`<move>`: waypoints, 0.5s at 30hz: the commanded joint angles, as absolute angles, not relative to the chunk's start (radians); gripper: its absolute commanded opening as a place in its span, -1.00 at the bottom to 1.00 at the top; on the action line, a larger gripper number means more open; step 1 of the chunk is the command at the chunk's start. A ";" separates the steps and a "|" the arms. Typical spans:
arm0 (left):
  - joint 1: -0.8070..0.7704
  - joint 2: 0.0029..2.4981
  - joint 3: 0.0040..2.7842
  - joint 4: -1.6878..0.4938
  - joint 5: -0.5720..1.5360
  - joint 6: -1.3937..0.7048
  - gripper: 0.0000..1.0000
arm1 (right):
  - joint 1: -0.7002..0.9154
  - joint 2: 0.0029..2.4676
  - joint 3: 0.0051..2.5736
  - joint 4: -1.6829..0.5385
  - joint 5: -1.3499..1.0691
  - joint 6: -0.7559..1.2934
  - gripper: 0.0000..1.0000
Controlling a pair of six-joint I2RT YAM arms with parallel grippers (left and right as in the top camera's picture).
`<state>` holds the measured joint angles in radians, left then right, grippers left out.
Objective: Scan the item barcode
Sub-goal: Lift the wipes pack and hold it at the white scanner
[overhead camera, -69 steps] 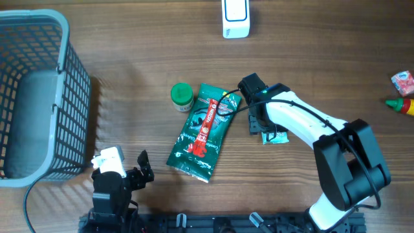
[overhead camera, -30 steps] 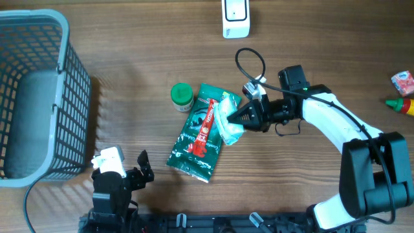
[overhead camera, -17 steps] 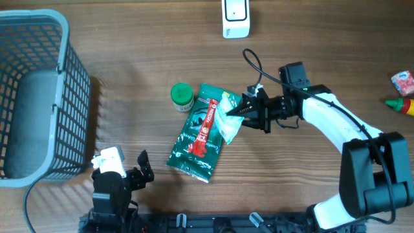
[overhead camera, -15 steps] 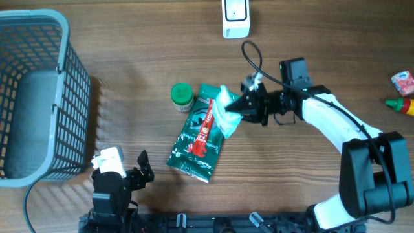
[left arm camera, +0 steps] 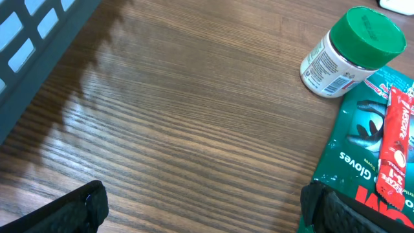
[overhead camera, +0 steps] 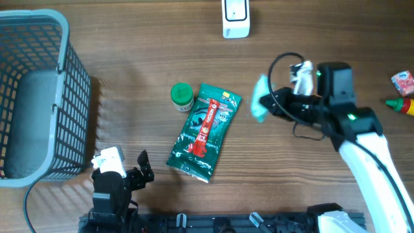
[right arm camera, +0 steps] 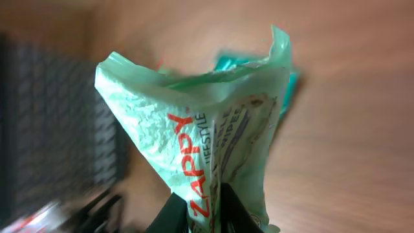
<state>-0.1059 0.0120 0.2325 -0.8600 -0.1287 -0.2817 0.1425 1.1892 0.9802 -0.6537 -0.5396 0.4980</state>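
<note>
My right gripper is shut on a pale green "Zappy" pouch and holds it in the air, right of the table's middle. In the right wrist view the pouch fills the frame, its lower edge pinched in the right gripper. No barcode shows on the side I see. A white scanner stands at the back edge. My left gripper rests near the front left; in its wrist view the left gripper is open over bare wood.
A grey wire basket fills the left side. A green-lidded bottle and a dark green gloves packet lie mid-table; the left wrist view shows the bottle and packet too. Small items sit at the right edge.
My right arm has lifted the pale green pouch off the table and carried it up and to the right. The left arm has not moved.
</note>
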 commanded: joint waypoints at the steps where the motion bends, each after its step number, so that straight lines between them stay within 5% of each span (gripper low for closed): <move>1: -0.111 0.007 0.230 -0.857 -0.124 -0.269 1.00 | 0.144 1.161 0.985 -0.572 -0.346 0.448 -0.91; 8: -0.111 0.007 0.230 -0.857 -0.124 -0.269 1.00 | 0.178 1.431 1.018 -0.248 -0.342 0.442 -0.91; 15: -0.111 0.007 0.230 -0.857 -0.124 -0.269 1.00 | 0.263 1.900 1.473 -0.090 -0.138 0.347 -0.91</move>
